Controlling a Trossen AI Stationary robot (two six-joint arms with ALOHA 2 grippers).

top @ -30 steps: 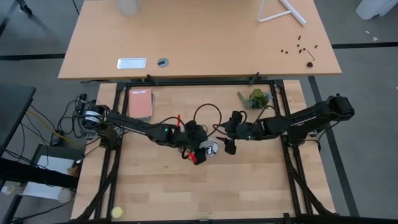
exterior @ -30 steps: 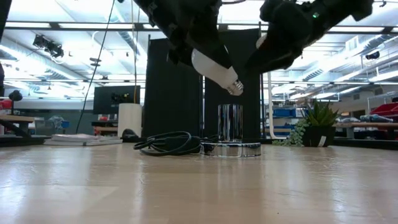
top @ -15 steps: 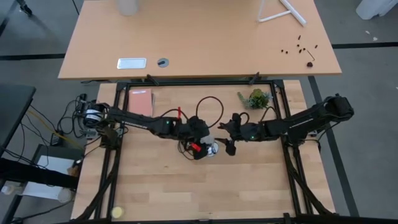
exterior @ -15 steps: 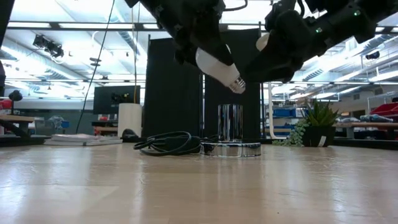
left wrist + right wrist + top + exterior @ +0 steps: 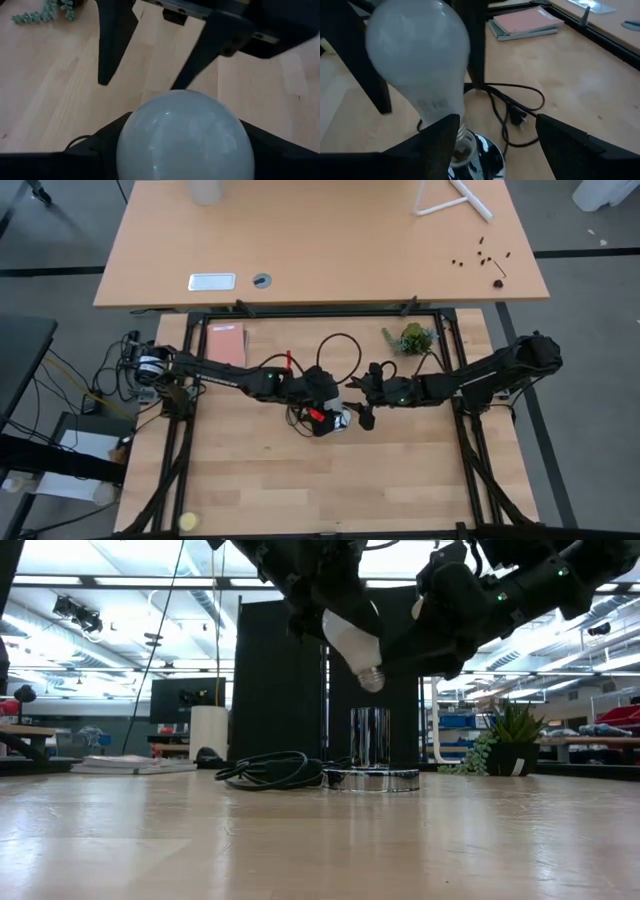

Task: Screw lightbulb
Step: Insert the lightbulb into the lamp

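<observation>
High view looks straight down on the whole table (image 5: 250, 480). Low view sits at table-top level, facing the room. Both wrist views are close on the lightbulb (image 5: 182, 135), also seen in the low view.

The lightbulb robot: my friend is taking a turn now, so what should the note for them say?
Left claw: shut on the lightbulb, screw base pointing down, tilted, in the air just above the socket.
Right claw: open, empty, close beside the lightbulb.
Socket stands on the table with its black cord beside it.
Done: lightbulb picked up and carried over the socket.
Left: straighten it, lower the base in, twist until tight, let go.
</observation>
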